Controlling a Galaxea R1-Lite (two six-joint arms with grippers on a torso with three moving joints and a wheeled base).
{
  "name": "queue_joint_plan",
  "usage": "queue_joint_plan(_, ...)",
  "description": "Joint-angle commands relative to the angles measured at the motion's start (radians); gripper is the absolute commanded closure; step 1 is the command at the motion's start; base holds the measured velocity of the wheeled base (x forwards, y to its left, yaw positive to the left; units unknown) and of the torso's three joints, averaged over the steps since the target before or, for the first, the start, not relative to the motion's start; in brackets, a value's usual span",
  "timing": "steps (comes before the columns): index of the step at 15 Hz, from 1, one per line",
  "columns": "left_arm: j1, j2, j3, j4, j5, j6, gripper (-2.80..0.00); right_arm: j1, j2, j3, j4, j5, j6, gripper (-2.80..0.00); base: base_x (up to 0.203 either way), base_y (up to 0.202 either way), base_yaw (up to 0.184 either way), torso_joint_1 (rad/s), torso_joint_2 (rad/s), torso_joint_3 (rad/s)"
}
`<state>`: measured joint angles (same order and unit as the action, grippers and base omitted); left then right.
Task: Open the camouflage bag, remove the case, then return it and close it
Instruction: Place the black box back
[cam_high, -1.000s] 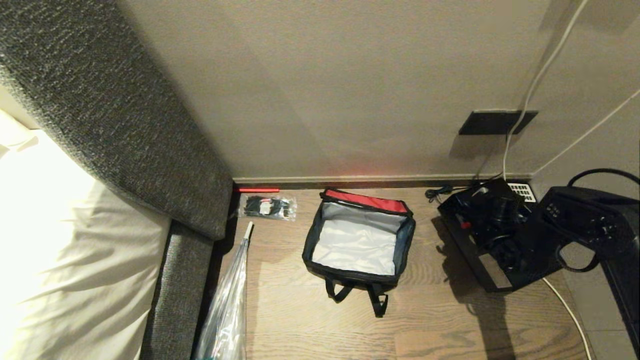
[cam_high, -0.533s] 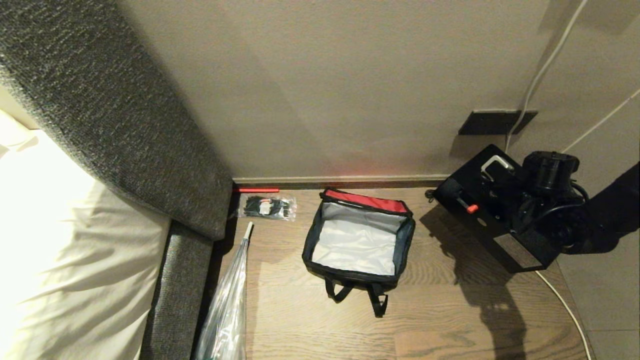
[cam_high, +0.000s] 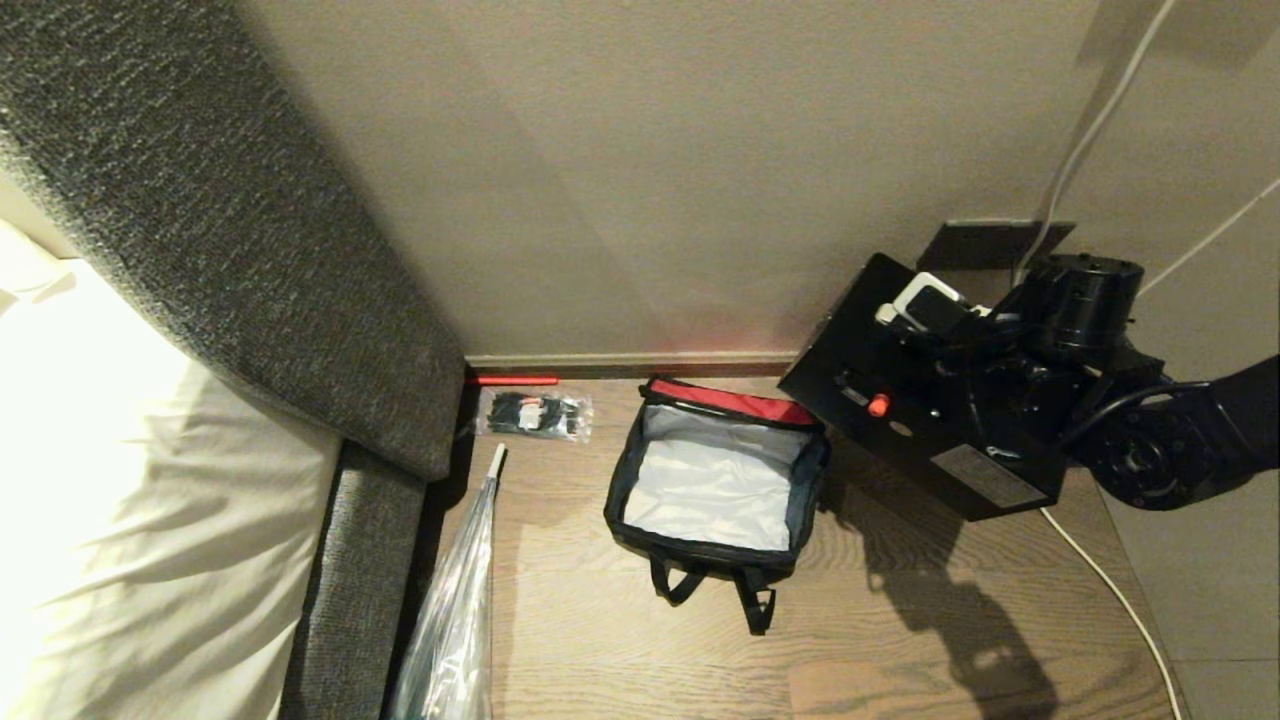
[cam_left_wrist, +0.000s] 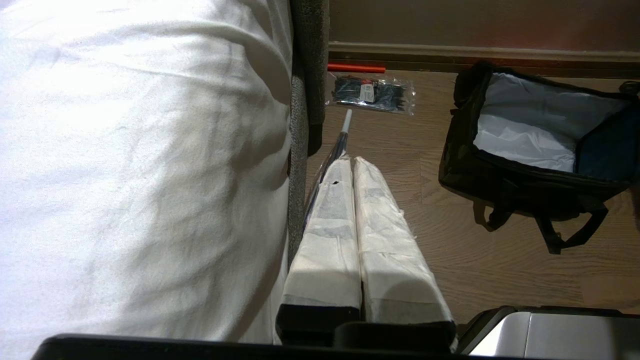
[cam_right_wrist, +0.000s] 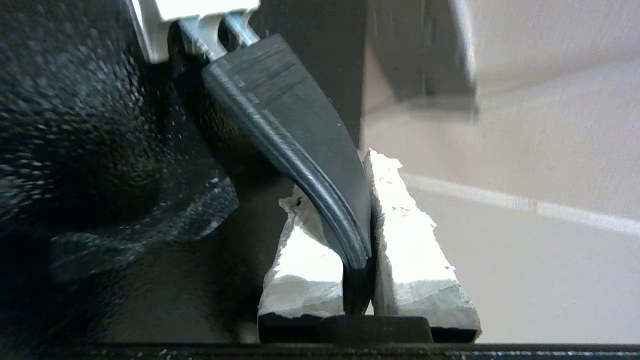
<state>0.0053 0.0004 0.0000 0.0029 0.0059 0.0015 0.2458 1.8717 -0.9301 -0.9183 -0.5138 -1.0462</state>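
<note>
Nearest, at the left, a white-sheeted mattress (cam_high: 120, 480) lies against the grey upholstered bed frame (cam_high: 330, 560), and a clear plastic-wrapped umbrella (cam_high: 455, 600) lies on the wooden floor (cam_high: 620, 660) just beside that frame. The left gripper (cam_left_wrist: 352, 165) hangs low over this umbrella, its two padded fingers (cam_left_wrist: 325, 240) pressed together with nothing between them.

Farther in, at the middle of the floor, the camouflage bag (cam_high: 715, 500) stands open and upright, strap handles (cam_high: 715, 590) lying toward the near side, silver-grey lining bare, red lid folded back against the far wall.

To the right of the bag and above the floor, the right gripper (cam_right_wrist: 357, 220) holds the case (cam_high: 925, 420) in the air. The wrist view shows its padded fingers (cam_right_wrist: 415, 250) nearly closed on a thin black handle of the case. The case hangs tilted, its red knob (cam_high: 879, 404) and grey strip (cam_high: 985, 478) facing up, its left corner close to the bag's far right corner; whether they touch cannot be told from here.

Against the far skirting lie a clear packet of black items (cam_high: 535, 413) and a red stick (cam_high: 512, 379). A white cable (cam_high: 1110, 590) runs along the floor at the right.
</note>
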Motion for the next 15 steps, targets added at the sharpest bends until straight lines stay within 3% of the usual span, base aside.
queue_joint_plan(1, 0.001, -0.002, 0.003, 0.000, 0.000, 0.000, 0.00, 0.091, 0.001, -0.013, -0.009, -0.002, 0.003, 0.00, 0.000, 0.000, 0.000, 0.000, 0.00, 0.000)
queue_joint_plan(5, 0.001, -0.002, 0.003, 0.000, 0.000, 0.000, 0.00, 0.198, 0.044, -0.042, 0.012, -0.002, 0.074, 0.00, 0.000, 0.000, 0.000, 0.000, 0.00, 0.000)
queue_joint_plan(8, 0.001, -0.002, 0.002, 0.000, 0.000, 0.000, 0.00, 0.232, 0.123, -0.110, 0.013, 0.009, 0.145, 0.00, 0.000, 0.000, 0.000, 0.000, 0.00, 0.000)
queue_joint_plan(12, 0.001, -0.002, 0.002, 0.000, 0.000, 0.000, 0.00, 0.241, 0.219, -0.182, 0.015, 0.147, 0.196, 0.00, 0.000, 0.000, 0.000, 0.000, 0.00, 0.000)
queue_joint_plan(15, 0.001, -0.002, 0.003, 0.000, 0.000, 0.000, 0.00, 0.246, 0.266, -0.243, 0.058, 0.231, 0.293, 0.00, 0.000, 0.000, 0.000, 0.000, 0.00, 0.000)
